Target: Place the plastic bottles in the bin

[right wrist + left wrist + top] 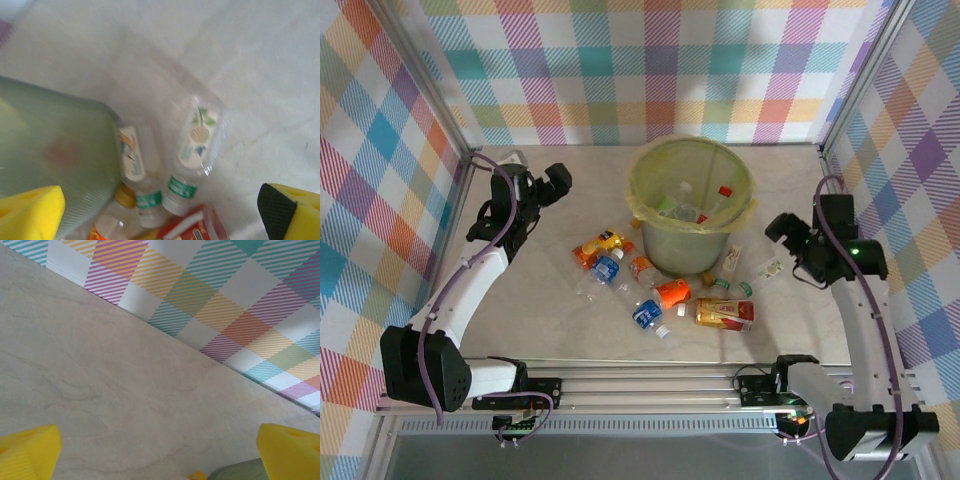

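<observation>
Plaid walls round marble table (pixel 570 340). Bin (pixel 685 250) centre-rear, few bottles (pixel 722 193) inside. Left arm bent, reaching along left side; left gripper (pixel 545 186) spread wide, empty, over bare table left of bin. Right arm upright; right gripper (pixel 786 230) wide, empty, right of bin. More bottles scattered before bin, some against its base.

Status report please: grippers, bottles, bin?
Left gripper open, empty. Right gripper open, empty. Several plastic bottles on table beside bin, some inside. No obstacle seen.
</observation>
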`<state>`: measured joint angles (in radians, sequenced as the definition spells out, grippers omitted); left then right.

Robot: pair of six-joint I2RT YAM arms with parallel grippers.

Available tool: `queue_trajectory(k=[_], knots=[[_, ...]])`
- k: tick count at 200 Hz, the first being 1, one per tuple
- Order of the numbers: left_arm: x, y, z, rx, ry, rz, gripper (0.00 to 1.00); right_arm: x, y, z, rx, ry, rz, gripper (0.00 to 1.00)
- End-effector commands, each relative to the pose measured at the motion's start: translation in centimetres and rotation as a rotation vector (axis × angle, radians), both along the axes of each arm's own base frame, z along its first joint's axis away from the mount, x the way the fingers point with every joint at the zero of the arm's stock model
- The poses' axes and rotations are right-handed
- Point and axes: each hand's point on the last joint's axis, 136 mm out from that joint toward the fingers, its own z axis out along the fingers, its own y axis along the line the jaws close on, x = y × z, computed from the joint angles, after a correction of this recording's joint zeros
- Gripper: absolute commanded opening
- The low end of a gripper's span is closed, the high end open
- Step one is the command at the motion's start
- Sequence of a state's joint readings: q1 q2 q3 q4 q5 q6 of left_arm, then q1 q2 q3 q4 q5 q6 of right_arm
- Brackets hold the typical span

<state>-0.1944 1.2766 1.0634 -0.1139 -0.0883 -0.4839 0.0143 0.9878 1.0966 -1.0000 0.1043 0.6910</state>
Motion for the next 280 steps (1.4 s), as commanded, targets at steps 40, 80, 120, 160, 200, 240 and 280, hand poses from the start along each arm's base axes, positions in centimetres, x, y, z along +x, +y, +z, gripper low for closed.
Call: queue_trajectory(k=[40,80,120,160,200,240,280], knots=[[-0.4,0.1,1.4,0.022,-0.036,0.009,1.0,0.0,1.4,-8.4,0.12,0.132,-0.034,1.0],[-0.1,-0.1,1.0,0.018,-0.027,0.001,1.0,0.8,1.2,-11.1,0.109,0.172,-0.039,1.0],[0.3,-0.6,0.6,0.005,-0.021,-0.018,1.0,2.6,1.2,-13.0,0.12,0.192,-0.033,0.99],[0.3,-0.5,0.3,0.007,-0.011,-0.015,1.0,3.3,0.8,-14.8,0.113,0.227,-0.045,0.97],[0.2,-0.3,0.3,0.014,-0.008,-0.007,1.0,3.2,0.4,-16.7,0.122,0.265,-0.061,0.94],[0.1,-0.1,0.3,0.018,-0.009,0.001,1.0,3.4,0.0,-18.3,0.123,0.293,-0.079,0.88],[0.0,0.2,0.4,0.031,-0.014,0.012,1.0,4.1,-0.3,-19.5,0.13,0.299,-0.102,0.8]])
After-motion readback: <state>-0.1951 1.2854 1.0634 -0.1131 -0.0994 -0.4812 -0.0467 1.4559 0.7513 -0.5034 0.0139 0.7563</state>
